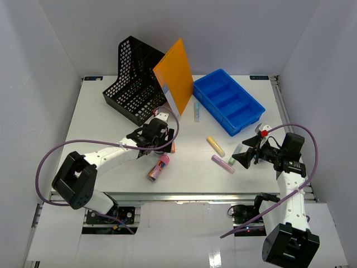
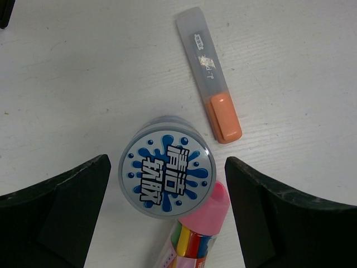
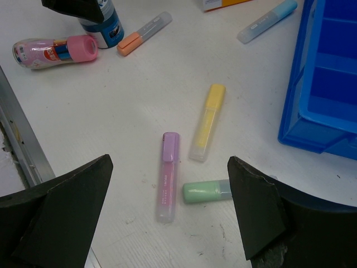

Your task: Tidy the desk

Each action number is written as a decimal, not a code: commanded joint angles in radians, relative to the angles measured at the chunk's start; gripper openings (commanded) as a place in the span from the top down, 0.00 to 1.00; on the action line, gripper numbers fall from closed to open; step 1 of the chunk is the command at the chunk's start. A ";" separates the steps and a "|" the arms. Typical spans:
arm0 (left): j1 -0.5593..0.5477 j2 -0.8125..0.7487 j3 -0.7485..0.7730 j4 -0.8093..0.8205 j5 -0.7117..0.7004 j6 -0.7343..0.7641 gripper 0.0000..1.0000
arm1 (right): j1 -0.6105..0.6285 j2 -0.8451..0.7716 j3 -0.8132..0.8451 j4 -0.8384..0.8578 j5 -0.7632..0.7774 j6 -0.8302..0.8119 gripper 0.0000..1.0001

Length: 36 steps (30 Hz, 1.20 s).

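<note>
Desk, beneath blue tray: tray looked empty; highlighters, round-lidded jar loose beside it. My left gripper stood spread astride the jar; right gripper spread, holding nothing. Sorting, I judged, barely begun.

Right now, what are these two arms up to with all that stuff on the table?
They are tidying a desk. The left gripper hangs open over an upright round tub, not gripping it; a pink-capped tube and an orange highlighter lie beside it. The right gripper, also open, hovers above a purple highlighter, a yellow highlighter and a green highlighter near the blue tray. Nothing is held.
</note>
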 commanded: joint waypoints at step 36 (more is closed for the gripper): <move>-0.006 0.110 0.109 -0.072 -0.025 0.007 0.22 | 0.000 0.002 0.012 0.002 -0.020 -0.009 0.10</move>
